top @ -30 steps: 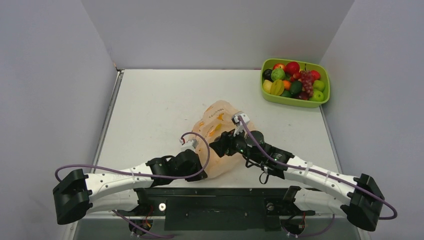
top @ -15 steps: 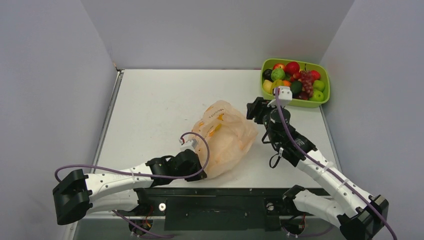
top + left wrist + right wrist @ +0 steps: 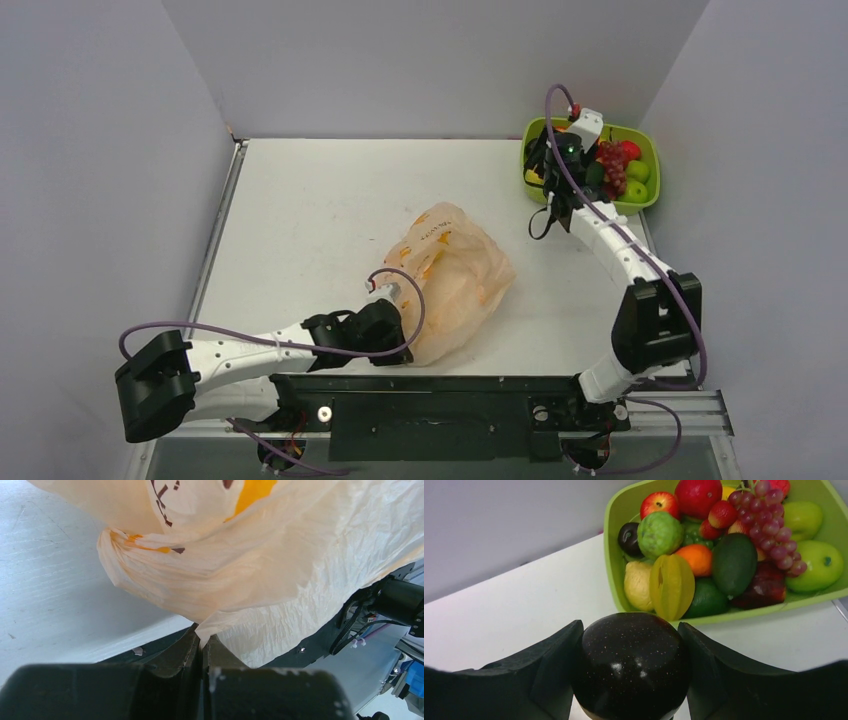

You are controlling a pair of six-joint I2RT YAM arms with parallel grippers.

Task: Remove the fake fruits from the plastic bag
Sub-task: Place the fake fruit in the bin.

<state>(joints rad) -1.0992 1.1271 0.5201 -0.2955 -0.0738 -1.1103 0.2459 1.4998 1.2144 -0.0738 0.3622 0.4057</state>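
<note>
The peach-orange plastic bag lies crumpled near the table's front centre. My left gripper is shut on the bag's near edge; in the left wrist view the film is pinched between the closed jaws. My right gripper is shut on a dark purple round fruit and holds it by the near left edge of the lime-green tray. The tray holds several fake fruits, among them a grape bunch, a yellow starfruit and a red apple. The bag's inside is hidden.
The green tray stands at the back right corner against the right wall. Grey walls enclose the table on three sides. A black rail runs along the front edge between the arm bases.
My right gripper has left the bag with the dark purple fruit and swung up and right to the green tray's edge. The left gripper keeps its hold on the bag.
</note>
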